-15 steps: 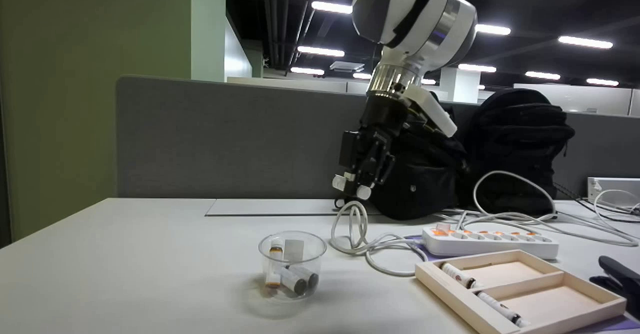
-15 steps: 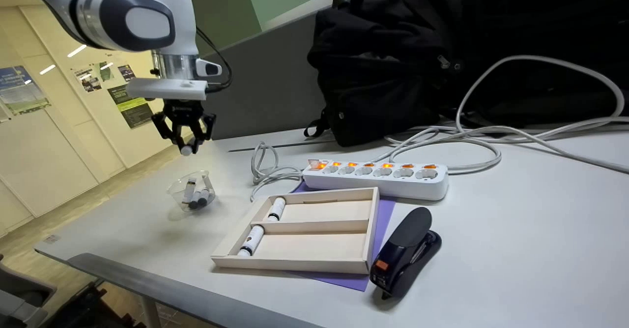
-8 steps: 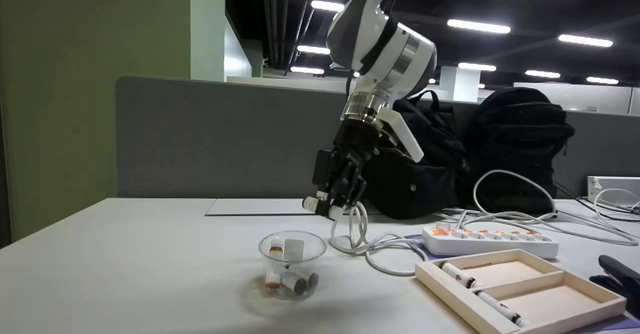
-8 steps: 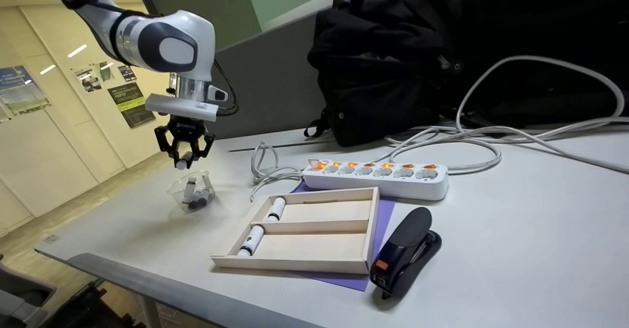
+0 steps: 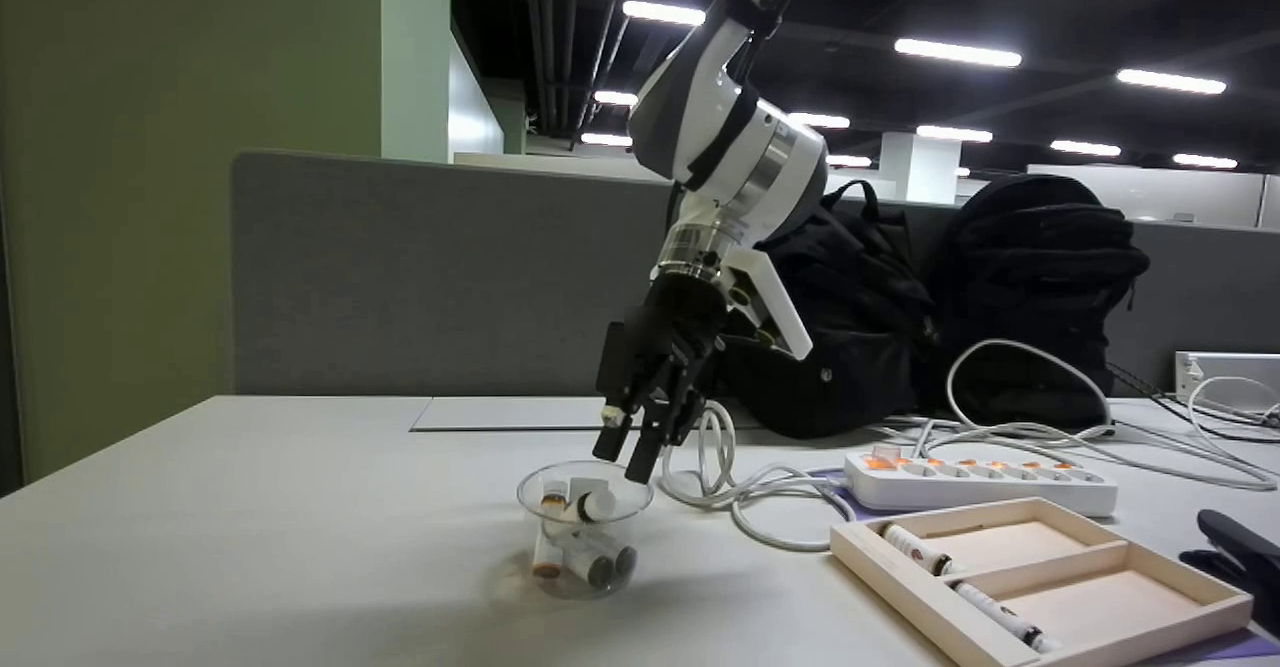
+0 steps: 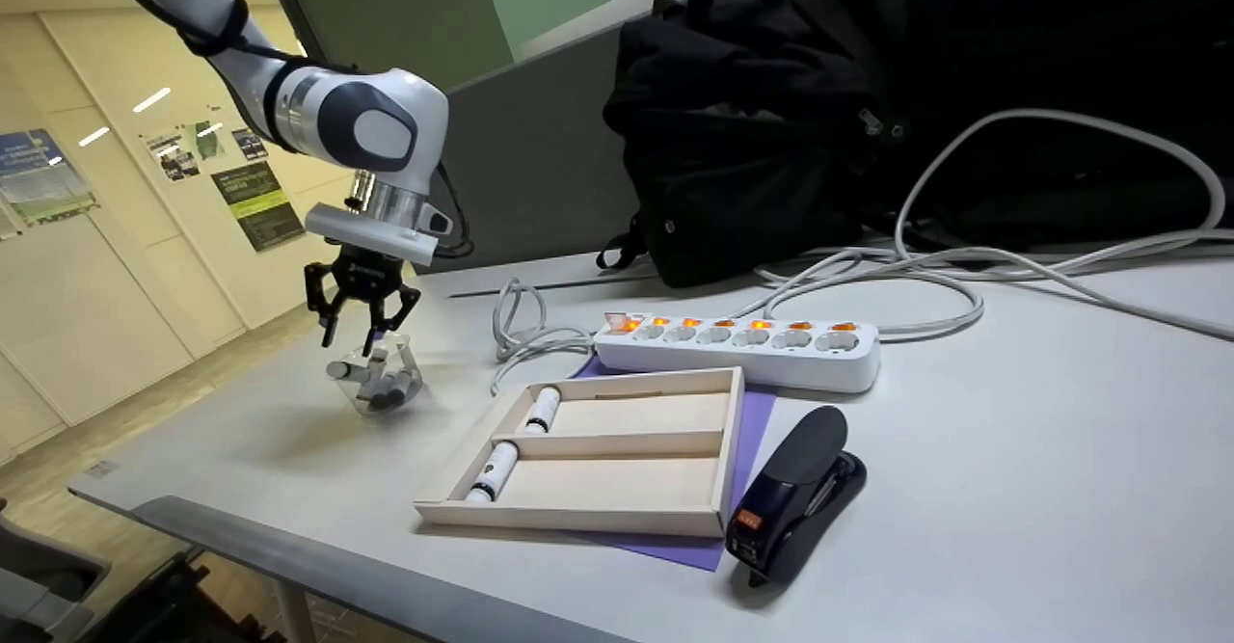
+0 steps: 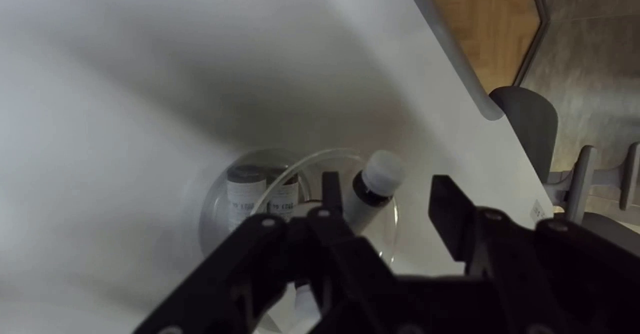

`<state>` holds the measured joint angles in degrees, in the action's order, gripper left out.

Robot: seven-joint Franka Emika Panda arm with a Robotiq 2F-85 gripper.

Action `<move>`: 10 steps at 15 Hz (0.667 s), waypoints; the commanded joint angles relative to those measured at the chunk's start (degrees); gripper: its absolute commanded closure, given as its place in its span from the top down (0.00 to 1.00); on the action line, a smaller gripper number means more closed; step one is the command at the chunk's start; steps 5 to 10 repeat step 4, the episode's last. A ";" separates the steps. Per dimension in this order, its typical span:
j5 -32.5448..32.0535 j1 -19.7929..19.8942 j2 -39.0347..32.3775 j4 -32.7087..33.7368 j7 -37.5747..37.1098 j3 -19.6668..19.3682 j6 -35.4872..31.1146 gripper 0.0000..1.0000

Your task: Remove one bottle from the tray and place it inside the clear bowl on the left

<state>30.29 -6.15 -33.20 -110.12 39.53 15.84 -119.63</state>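
At the mouth of the clear bowl (image 5: 630, 530), tilted bottle (image 7: 370, 193), fingers (image 5: 650, 450) parted, labels (image 7: 245, 200) illegible

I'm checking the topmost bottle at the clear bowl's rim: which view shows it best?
The wrist view: the topmost bottle appears largest there, its white cap plain, its lower end hidden. Both exterior views show it small, its cap visible.

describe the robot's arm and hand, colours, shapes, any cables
The arm is white and rounded, with black bands, a dark-ringed pale oval, a silvery wrist collar and a black cable. Near the collar sits a pale bar-shaped casing. The hand is black and angular, with two jointed fingers.
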 commanded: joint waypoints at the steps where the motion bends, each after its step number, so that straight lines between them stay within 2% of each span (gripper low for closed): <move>1: -1.84 0.31 -0.65 3.32 -4.78 -0.15 2.81 0.81; 2: -0.79 1.03 -0.85 1.48 -1.11 0.85 1.09 0.63; 4: -1.24 1.06 -0.87 2.13 -2.20 0.78 1.15 0.77; 10: -1.24 1.06 -0.87 2.13 -2.20 0.78 1.15 0.77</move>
